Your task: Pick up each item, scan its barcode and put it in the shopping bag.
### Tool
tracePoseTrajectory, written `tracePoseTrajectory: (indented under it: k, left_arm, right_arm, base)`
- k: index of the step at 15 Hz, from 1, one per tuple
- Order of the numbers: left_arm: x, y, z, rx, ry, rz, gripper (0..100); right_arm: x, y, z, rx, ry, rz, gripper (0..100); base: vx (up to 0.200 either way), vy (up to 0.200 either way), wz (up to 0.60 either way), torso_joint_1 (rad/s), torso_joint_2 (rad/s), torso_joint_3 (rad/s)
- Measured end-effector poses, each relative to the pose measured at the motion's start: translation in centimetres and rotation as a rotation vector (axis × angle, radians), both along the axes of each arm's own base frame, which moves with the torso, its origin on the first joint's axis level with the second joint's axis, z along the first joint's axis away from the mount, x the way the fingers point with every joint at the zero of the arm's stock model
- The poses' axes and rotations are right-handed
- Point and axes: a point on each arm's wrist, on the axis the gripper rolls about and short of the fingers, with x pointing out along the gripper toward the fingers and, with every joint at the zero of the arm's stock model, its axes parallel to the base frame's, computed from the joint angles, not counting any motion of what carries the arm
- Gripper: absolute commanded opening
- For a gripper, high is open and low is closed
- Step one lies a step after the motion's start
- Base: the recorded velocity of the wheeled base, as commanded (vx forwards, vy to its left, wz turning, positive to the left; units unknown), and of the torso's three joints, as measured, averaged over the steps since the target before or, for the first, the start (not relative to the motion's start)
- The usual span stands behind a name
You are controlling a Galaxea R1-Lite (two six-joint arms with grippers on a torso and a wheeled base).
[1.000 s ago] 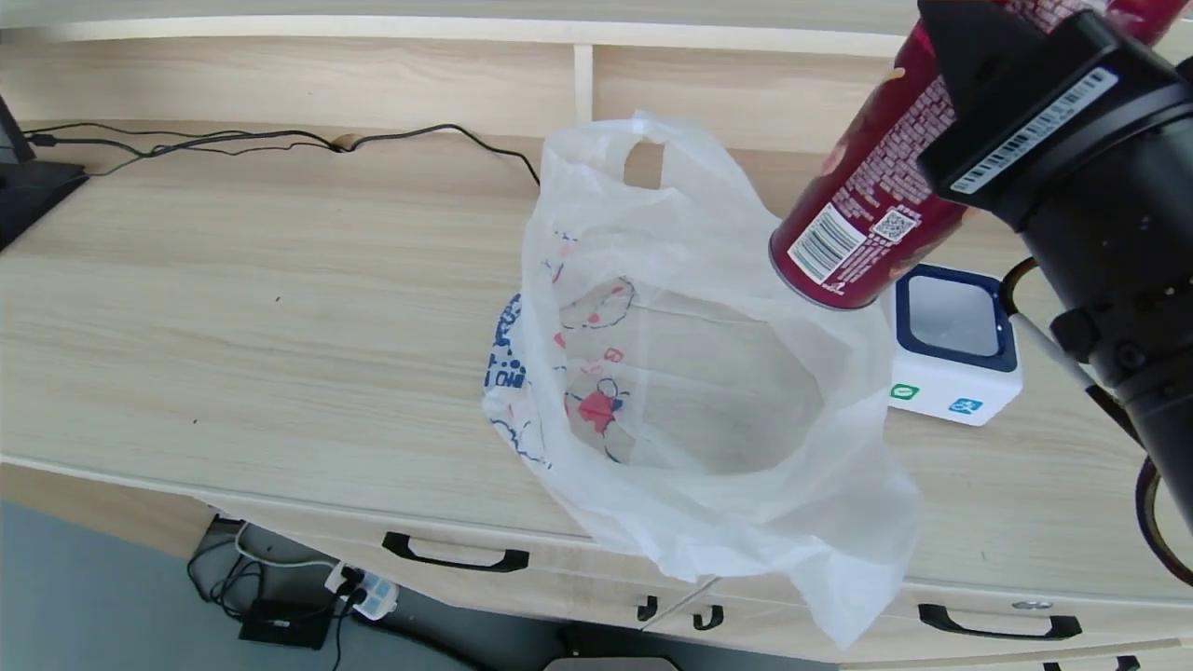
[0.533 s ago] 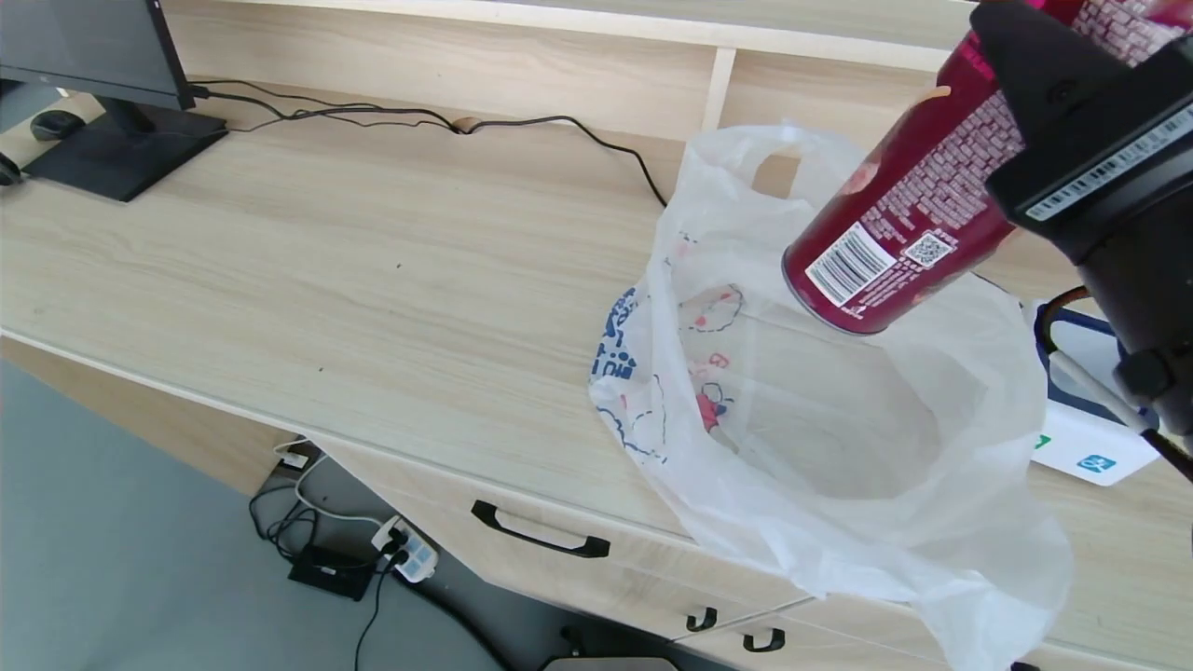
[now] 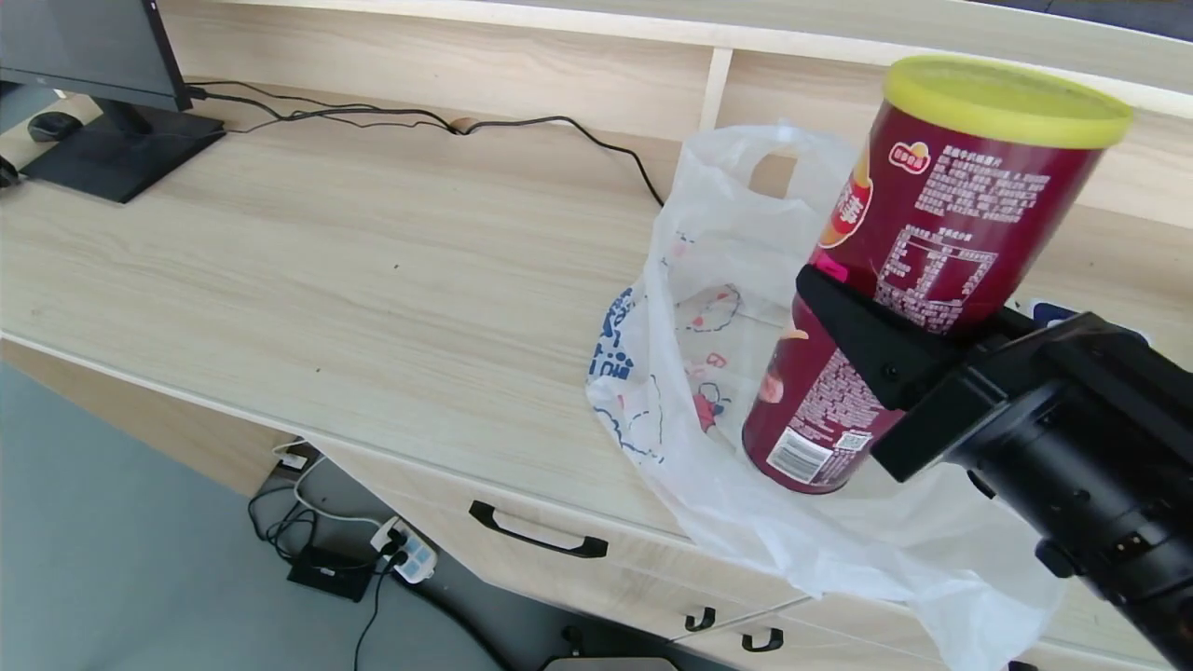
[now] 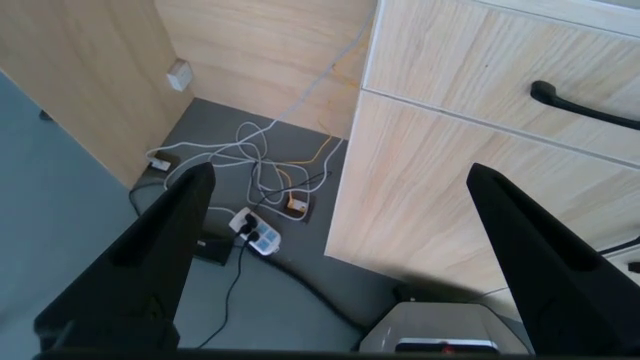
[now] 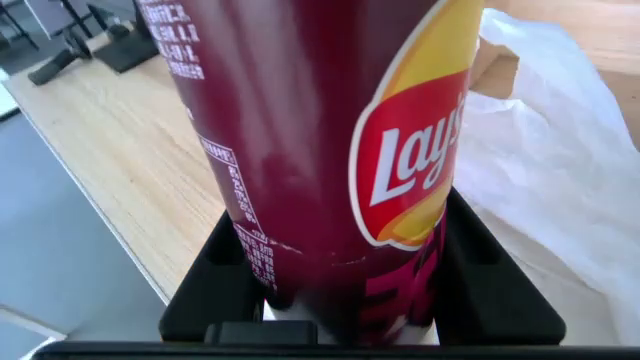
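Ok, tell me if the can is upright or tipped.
Nearly upright, slightly tilted: the can has its yellow lid on top and base down over the bag, held by the right gripper.

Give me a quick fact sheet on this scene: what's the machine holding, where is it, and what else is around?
Held item: dark red can with yellow lid, nearly upright
Holder: right hand, shut on the can
Can position: base down in the open mouth of the shopping bag
Other hand: left hand, open, down by the drawer fronts
Surface: wooden counter, monitor at far left
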Motion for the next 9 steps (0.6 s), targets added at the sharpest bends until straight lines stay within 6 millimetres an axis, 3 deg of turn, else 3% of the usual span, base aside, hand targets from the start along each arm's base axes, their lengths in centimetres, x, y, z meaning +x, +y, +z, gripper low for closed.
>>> tracePoseTrajectory:
  k: [2,4,6,9]
  left_arm:
    - [0.0,0.0,0.0,0.000,0.000,-0.001,100]
    - [0.0,0.0,0.0,0.000,0.000,0.000,100]
    - [0.0,0.0,0.0,0.000,0.000,0.000,100]
    - [0.0,0.0,0.0,-0.001,0.000,0.000,100]
  right_arm:
    - [1.6,-2.0,-0.4,-0.115,0.029,0.035,0]
    - [2.7,-3.4,1.4,-0.110,0.004,0.030,0]
    - [3.1,-3.7,2.3,-0.101,-0.019,0.034,0]
    - [3.3,-3.6,1.9,-0.142,-0.012,0.073,0]
  base:
    - [0.000,0.000,0.00,0.000,0.00,0.000]
    - [0.000,0.000,0.00,0.000,0.00,0.000]
    - [0.000,0.000,0.00,0.000,0.00,0.000]
    - [0.000,0.000,0.00,0.000,0.00,0.000]
